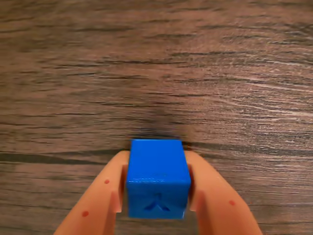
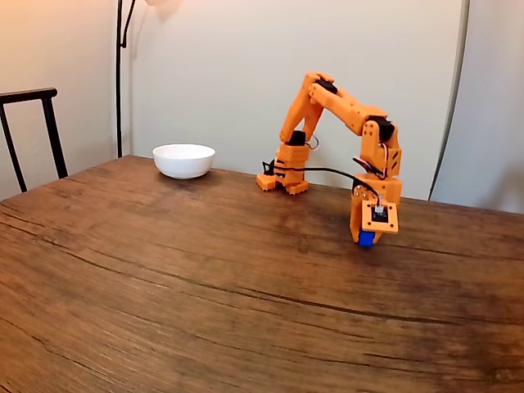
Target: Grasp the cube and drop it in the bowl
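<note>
Wrist view: one cube [image 1: 157,177], bright blue, clamped between the two orange fingers [image 1: 100,198] of one gripper [image 1: 156,196], a finger pressed against each side face. Beneath it, dark wood-grain table [image 1: 156,58], a shadow just beyond the cube's far edge. Cannot tell from here whether resting on the wood or just lifted. Looks held low on the fingers, near the tips, so could twist or slip out during a fast swing, judging by the small contact patches.

Fixed view: one orange arm [image 2: 336,102], base at the far side of the table [image 2: 164,295], bent over and pointing down at the right; gripper [image 2: 366,240] closed on the cube [image 2: 366,238], at or barely above the surface. One white bowl [image 2: 183,160], far left, well apart from the cube. One chair back [image 2: 33,135] at the left edge, one lamp pole [image 2: 119,74] behind the bowl. Long sideways carry ahead: a loose grip could drop the cube short, too low a path could strike the bowl's rim and shove it, and a late release could send the cube past the bowl.
</note>
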